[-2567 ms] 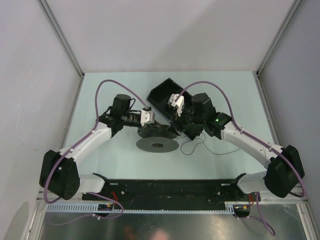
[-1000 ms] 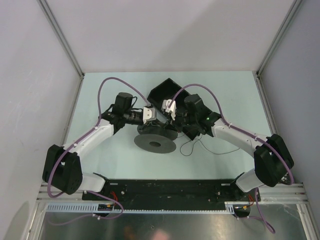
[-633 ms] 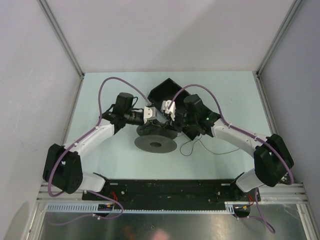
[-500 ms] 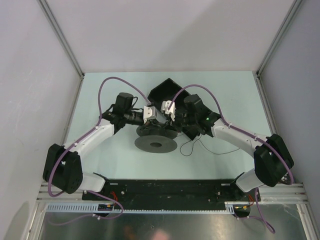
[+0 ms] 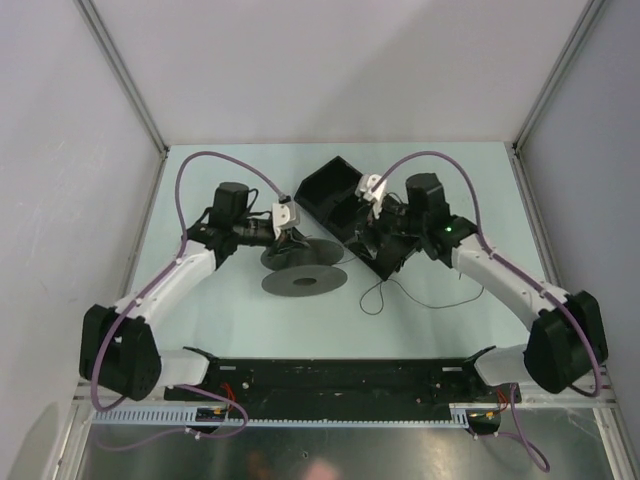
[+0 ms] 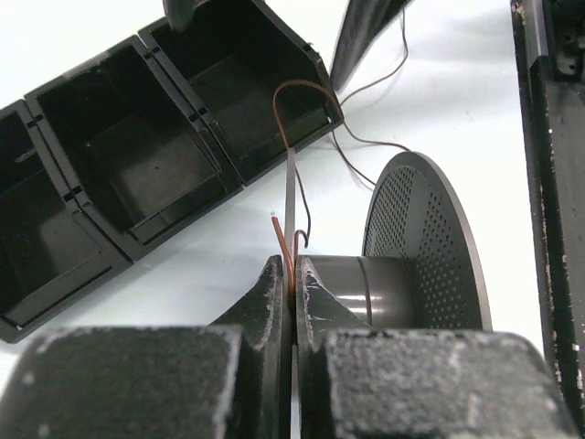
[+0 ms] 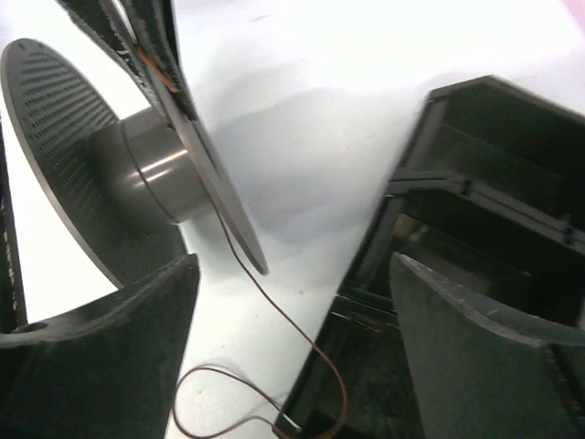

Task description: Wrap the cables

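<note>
The cable is a thin brown wire. In the left wrist view my left gripper [image 6: 291, 267] is shut on the cable [image 6: 284, 137] just beside the hub of the dark grey spool [image 6: 416, 247]. From the jaws the wire arcs up over a corner of the black tray [image 6: 137, 155]. The top view shows the left gripper [image 5: 288, 232] against the spool [image 5: 303, 278], and the slack cable [image 5: 425, 301] lying on the table to the right. My right gripper [image 5: 365, 210] hovers over the tray, open. In the right wrist view the cable [image 7: 265, 293] runs loose between the open fingers [image 7: 101, 366].
A black tray [image 5: 330, 185] with several compartments lies diagonally at the back centre, its near end under the right arm. Grey walls enclose the table on three sides. A black rail [image 5: 330, 375] runs along the near edge between the arm bases.
My right gripper has opened, let go of the cable and drawn back to the right over the tray. The left gripper has shut on the cable and shifted left, and the spool moved left with it.
</note>
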You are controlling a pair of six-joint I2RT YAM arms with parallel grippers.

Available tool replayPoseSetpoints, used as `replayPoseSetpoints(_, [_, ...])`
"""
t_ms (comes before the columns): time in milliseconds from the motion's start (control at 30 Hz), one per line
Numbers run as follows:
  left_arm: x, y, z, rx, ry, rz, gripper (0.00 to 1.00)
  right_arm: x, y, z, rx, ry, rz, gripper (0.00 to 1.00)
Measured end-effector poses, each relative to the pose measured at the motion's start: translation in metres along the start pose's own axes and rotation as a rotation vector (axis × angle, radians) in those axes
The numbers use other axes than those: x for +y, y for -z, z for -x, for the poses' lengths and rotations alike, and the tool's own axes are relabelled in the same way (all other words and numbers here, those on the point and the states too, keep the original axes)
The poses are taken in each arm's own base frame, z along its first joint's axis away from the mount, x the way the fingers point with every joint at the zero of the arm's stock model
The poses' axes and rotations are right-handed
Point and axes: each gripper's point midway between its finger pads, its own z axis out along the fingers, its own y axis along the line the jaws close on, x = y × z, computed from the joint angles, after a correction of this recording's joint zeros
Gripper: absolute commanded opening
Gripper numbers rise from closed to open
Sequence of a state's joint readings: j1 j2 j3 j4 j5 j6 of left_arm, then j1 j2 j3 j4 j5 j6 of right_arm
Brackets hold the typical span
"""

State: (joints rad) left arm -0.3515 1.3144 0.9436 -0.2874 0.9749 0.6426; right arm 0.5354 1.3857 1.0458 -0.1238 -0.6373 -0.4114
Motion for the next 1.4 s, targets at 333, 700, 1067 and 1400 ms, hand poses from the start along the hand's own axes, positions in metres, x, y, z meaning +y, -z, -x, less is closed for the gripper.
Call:
replayPoseSetpoints(333, [-0.013, 0.044, 0.069, -0.111, -0.053, 0.093, 0.00, -0.020, 0.072, 0.030, -0.062, 0.086, -0.124, 0.99])
replayPoseSetpoints(700, [-0.042, 0.087, 0.158, -0.264, -0.119, 0.109, 0.00, 0.021, 0.077, -0.026, 0.027, 0.103, 0.001, 0.98])
replayPoseSetpoints(1067, [-0.034, 0.098, 0.171, -0.279, 0.002, 0.174, 0.00, 0.040, 0.059, -0.048, 0.003, -0.096, 0.074, 0.99])
replayPoseSetpoints(1400, [-0.015, 0.108, 0.171, -0.285, 0.158, 0.305, 0.00, 0.063, 0.062, -0.032, -0.047, 0.002, 0.122, 0.99])
